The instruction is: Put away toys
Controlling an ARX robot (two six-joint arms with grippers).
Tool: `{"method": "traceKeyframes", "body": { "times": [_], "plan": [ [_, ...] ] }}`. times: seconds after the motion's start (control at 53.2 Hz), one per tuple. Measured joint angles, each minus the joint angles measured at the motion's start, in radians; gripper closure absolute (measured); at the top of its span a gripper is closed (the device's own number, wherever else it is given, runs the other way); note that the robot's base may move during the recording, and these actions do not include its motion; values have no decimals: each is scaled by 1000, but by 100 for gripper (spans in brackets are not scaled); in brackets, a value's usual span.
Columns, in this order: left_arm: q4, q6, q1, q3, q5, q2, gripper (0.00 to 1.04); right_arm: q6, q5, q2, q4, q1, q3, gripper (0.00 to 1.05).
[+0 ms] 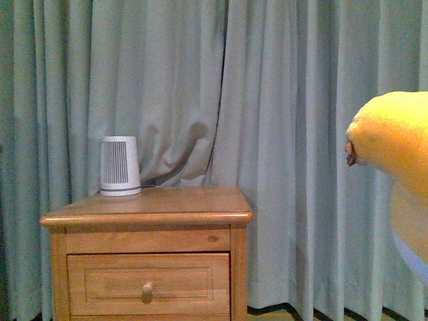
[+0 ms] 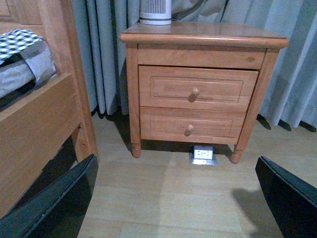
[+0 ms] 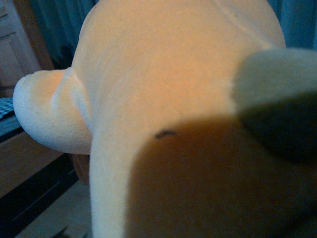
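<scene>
The orange-yellow plush toy hangs in the air at the right edge of the front view, a small dark mark on its left side and a pale patch low down. It fills the right wrist view, where my right gripper is shut on it; the fingers themselves are hidden behind the plush. My left gripper is open and empty, its two black fingers wide apart, low above the wooden floor in front of the nightstand.
A wooden nightstand with two knobbed drawers stands before grey-green curtains. A white ribbed device sits on its top. A wooden bed frame with checked bedding is beside it. A white power outlet block lies under the nightstand.
</scene>
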Motion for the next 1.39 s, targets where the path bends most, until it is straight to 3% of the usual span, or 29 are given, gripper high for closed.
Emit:
{"method": "traceKeyframes", "body": {
  "times": [1.392],
  "plan": [
    [0,0,1,0,-2,0,6,0,-2,1,0,0,0,84]
  ]
}}
